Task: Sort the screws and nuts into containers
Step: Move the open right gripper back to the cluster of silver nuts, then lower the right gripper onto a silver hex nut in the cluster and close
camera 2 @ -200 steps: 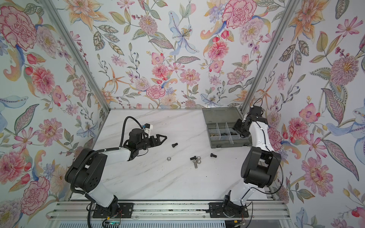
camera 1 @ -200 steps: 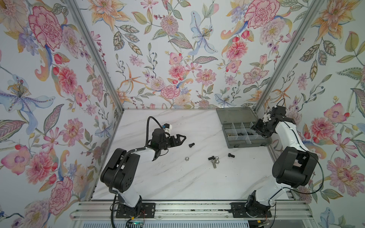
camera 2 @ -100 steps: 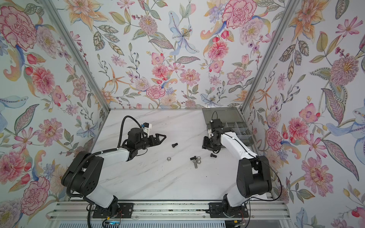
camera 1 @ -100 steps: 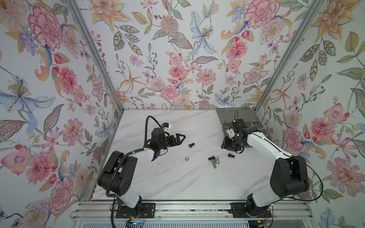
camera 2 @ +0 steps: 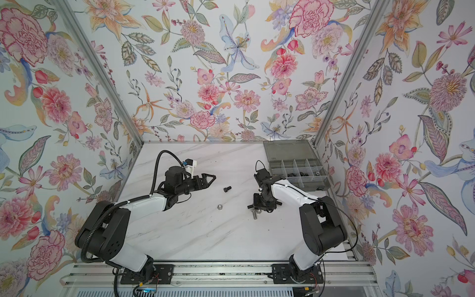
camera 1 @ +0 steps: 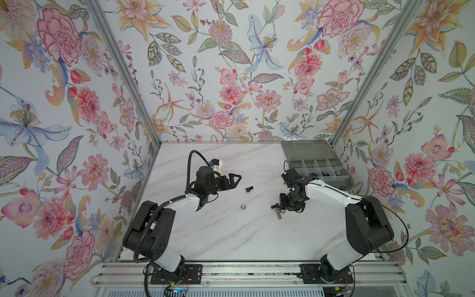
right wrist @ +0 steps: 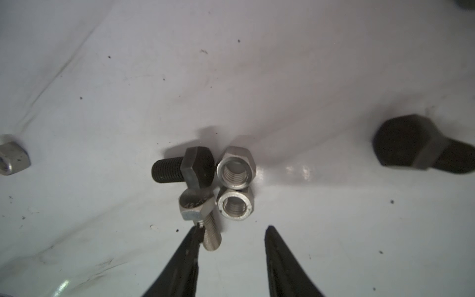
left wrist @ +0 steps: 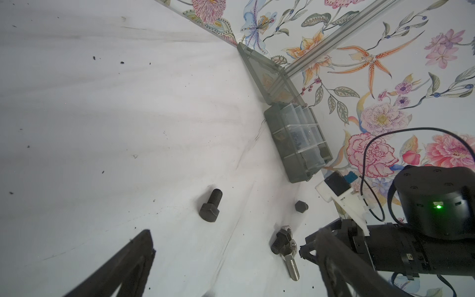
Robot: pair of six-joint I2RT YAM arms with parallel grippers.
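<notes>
My right gripper (right wrist: 232,230) is open, tips just short of a tight cluster on the white table. The cluster is a black screw (right wrist: 183,171), a silver screw (right wrist: 203,218) and two silver nuts (right wrist: 235,168). The silver screw's shank lies against the inside of one finger (right wrist: 191,246). A second black screw (right wrist: 421,149) and a lone silver nut (right wrist: 12,158) lie apart. Nothing sits between the fingers of my open left gripper (camera 1: 237,177), which hovers beside another black screw (camera 1: 249,189). The containers are cells of the grey organiser box (camera 1: 334,183), some holding dark parts.
The box's flat lid (camera 1: 305,150) lies open against the back right corner. Floral walls close in the table on three sides. A metal rail (camera 1: 231,272) runs along the front edge under both arm bases. Dark specks dot the table.
My right arm swung from over the organiser box leftwards and down to the cluster in the middle of the table. The left arm stayed in place, still open.
</notes>
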